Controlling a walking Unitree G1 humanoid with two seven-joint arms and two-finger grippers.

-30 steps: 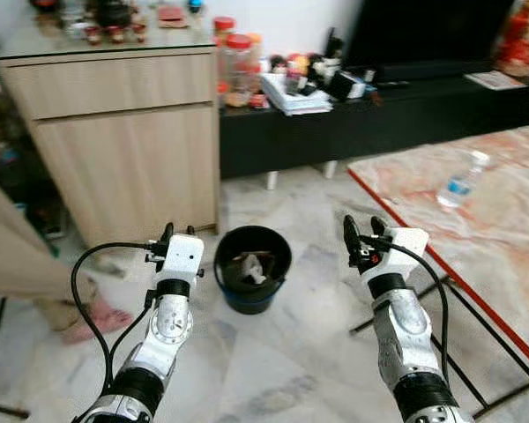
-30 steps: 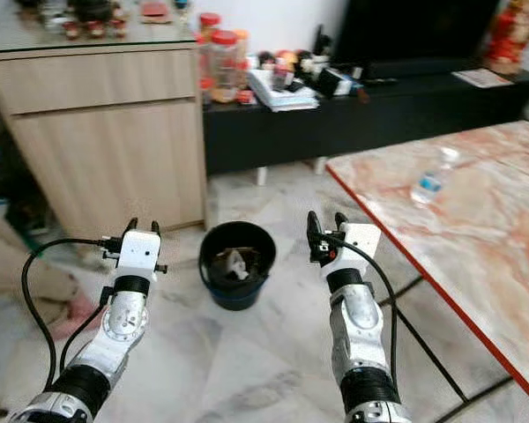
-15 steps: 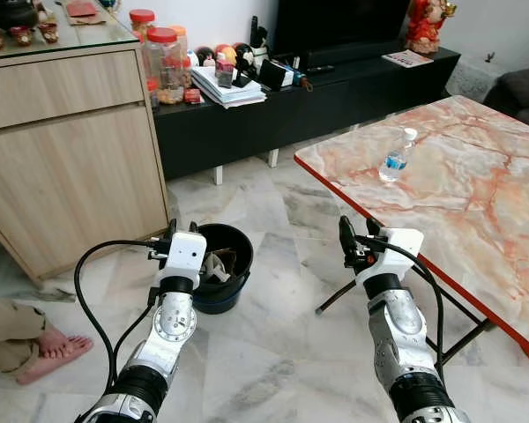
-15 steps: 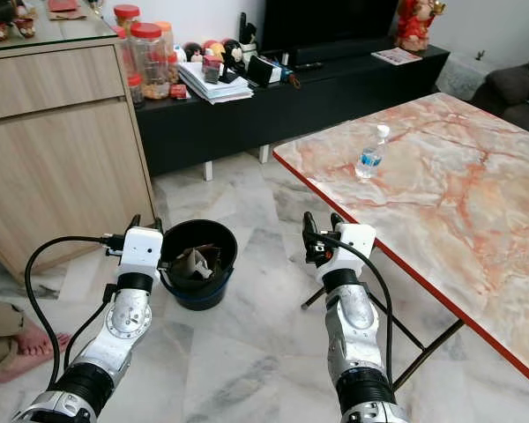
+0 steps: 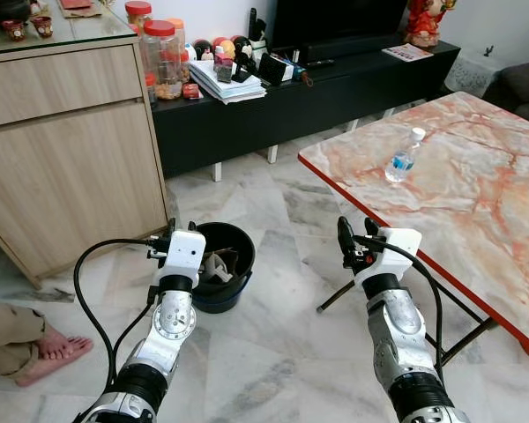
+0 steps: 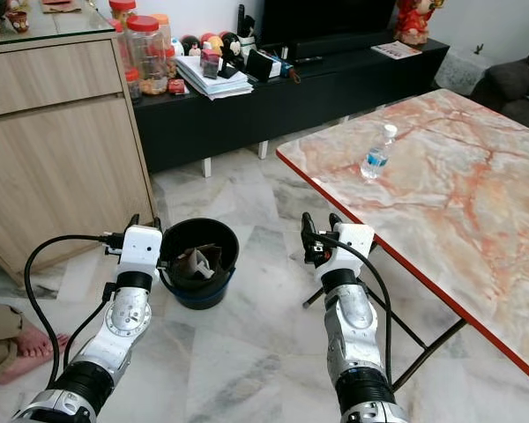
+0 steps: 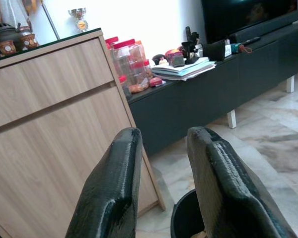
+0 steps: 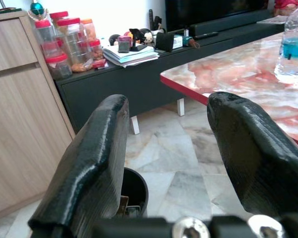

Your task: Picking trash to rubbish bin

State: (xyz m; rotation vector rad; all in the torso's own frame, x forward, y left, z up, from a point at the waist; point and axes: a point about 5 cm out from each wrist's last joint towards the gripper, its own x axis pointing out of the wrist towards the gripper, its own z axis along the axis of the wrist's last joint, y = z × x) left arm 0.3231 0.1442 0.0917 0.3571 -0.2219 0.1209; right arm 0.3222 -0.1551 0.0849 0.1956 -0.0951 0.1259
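The left gripper hangs just beside the black rubbish bin, fingers parted, holding nothing. The right gripper, also spread and empty, hovers between the bin and the marble table, where a water bottle stands farther off.

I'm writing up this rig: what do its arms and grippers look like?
Two silver segmented arms with round joint discs. Each ends in a white boxy wrist block carrying the left gripper and right gripper, each of two long black fingers. Black cables loop beside each arm.
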